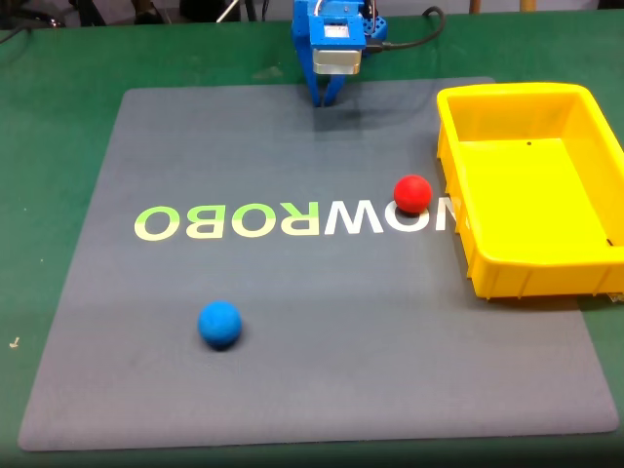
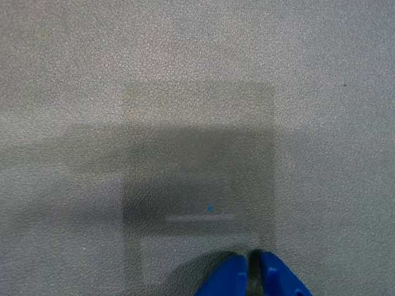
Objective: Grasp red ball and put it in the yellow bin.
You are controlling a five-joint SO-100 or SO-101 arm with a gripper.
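Note:
The red ball (image 1: 412,193) rests on the grey mat, just left of the yellow bin (image 1: 458,146), which stands at the mat's right side with nothing inside. My blue gripper (image 1: 325,97) hangs at the mat's far edge, well behind and left of the ball. In the wrist view its two blue fingertips (image 2: 229,277) meet at the bottom edge, so the gripper (image 2: 251,264) is shut with nothing held, pointing down at bare mat.
A blue ball (image 1: 219,323) lies on the near left part of the grey mat (image 1: 322,322). White and green lettering runs across the mat's middle. Green table surface (image 1: 58,146) surrounds the mat. A black cable (image 1: 419,39) trails behind the arm.

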